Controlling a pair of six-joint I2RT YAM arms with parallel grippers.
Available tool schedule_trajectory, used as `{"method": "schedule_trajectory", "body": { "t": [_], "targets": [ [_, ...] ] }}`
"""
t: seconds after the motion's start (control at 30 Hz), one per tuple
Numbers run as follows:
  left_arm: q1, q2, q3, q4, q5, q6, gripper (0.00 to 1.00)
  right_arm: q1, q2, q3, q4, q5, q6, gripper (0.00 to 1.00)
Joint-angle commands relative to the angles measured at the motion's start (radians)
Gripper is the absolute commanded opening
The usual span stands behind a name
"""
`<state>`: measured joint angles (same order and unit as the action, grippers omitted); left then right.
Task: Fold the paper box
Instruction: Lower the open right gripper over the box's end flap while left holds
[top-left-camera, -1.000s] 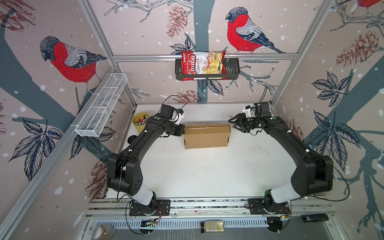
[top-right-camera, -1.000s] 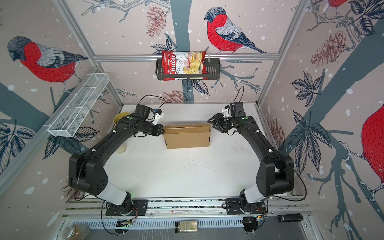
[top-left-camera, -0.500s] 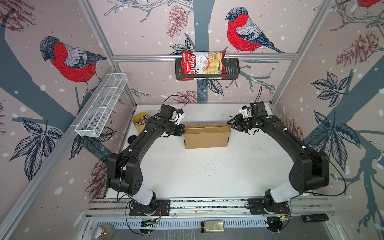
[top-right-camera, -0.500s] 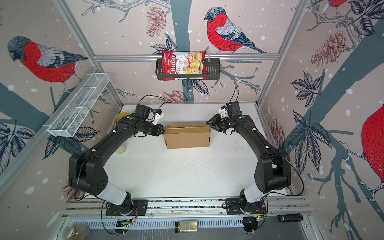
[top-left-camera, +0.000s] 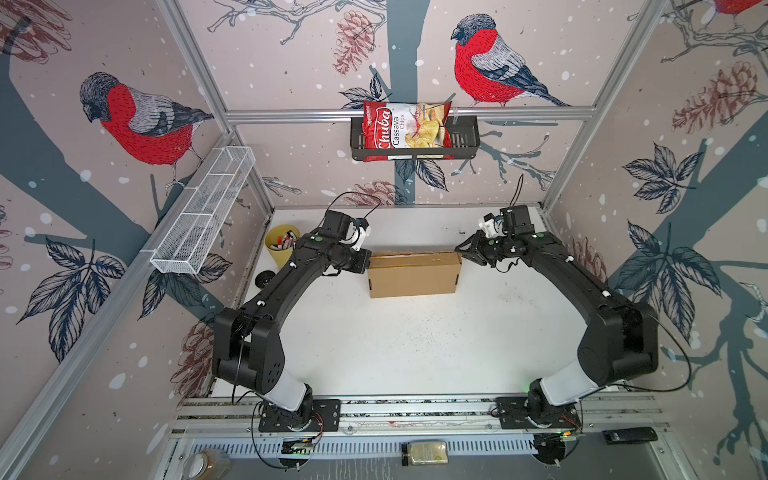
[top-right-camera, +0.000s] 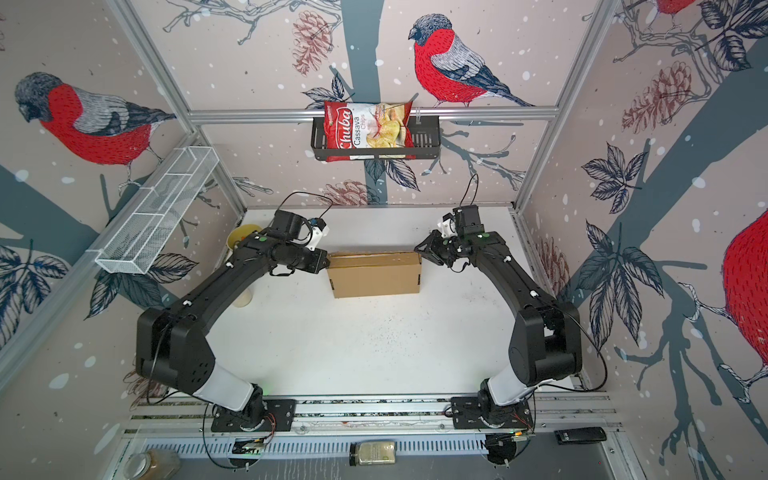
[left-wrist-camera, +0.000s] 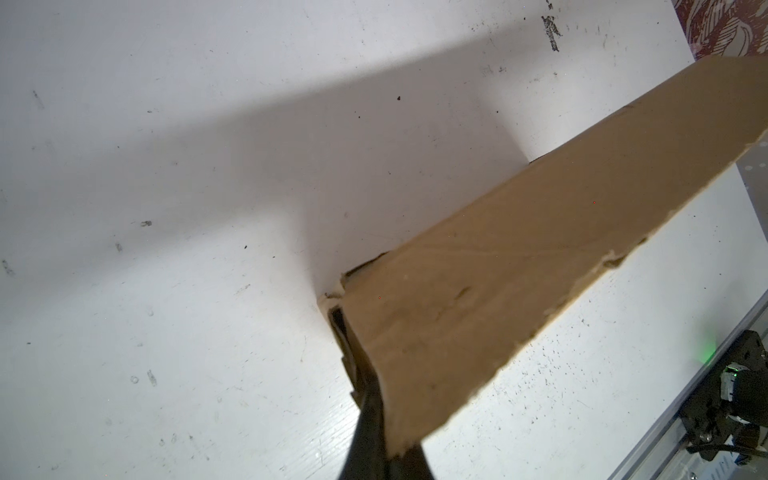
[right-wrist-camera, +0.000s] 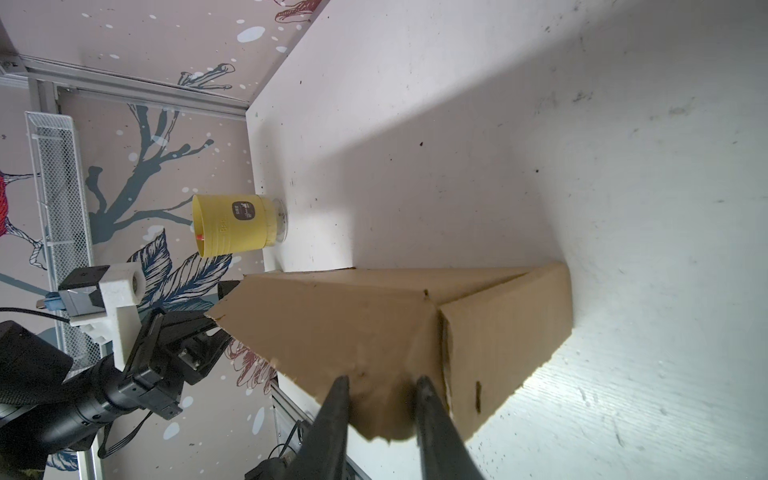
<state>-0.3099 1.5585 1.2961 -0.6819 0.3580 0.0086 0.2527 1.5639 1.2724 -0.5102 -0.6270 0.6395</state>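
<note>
In both top views the paper box sits on the white table. It is nearer the far edge than the near edge, and about halfway between the left and right edges. The left gripper is at the box's left end and touches it. The right gripper is at the box's far right corner.

A second ago the right gripper's fingers were spread wider. Now they are closer together. The box and the left gripper have not moved.

On the back wall a black basket holds a red bag. The bag says "Chuba Cassava Chips". A yellow cup stands near the table's far left corner.

In the left wrist view the left gripper is squeezed shut on an edge of the box. The brown card runs away from it over the table.

In the right wrist view the right gripper is not shut. Its two fingers stand apart, one on each side of the ragged corner of the box. The yellow cup has a dark label, but its writing is too small to read.
</note>
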Motion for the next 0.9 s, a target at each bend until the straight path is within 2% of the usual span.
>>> {"method": "schedule_trajectory", "body": {
  "t": [0.0, 0.23, 0.4, 0.6, 0.87],
  "targets": [
    [-0.014, 0.004, -0.025, -0.159, -0.032, 0.005, 0.0, -0.001, -0.006, 0.005, -0.049, 0.01, -0.032, 0.29],
    [-0.018, -0.001, -0.044, -0.156, -0.045, -0.001, 0.0, 0.0, -0.004, -0.019, -0.048, 0.018, -0.048, 0.27],
    [-0.023, 0.0, -0.053, -0.154, -0.052, -0.003, 0.0, 0.019, 0.003, 0.009, -0.086, 0.075, -0.086, 0.26],
    [-0.024, 0.003, -0.057, -0.157, -0.061, 0.001, 0.0, 0.021, -0.002, 0.048, -0.145, 0.1, -0.127, 0.45],
    [-0.023, 0.005, -0.06, -0.151, -0.062, 0.002, 0.0, 0.02, -0.003, 0.033, -0.167, 0.093, -0.152, 0.48]
  ]
}}
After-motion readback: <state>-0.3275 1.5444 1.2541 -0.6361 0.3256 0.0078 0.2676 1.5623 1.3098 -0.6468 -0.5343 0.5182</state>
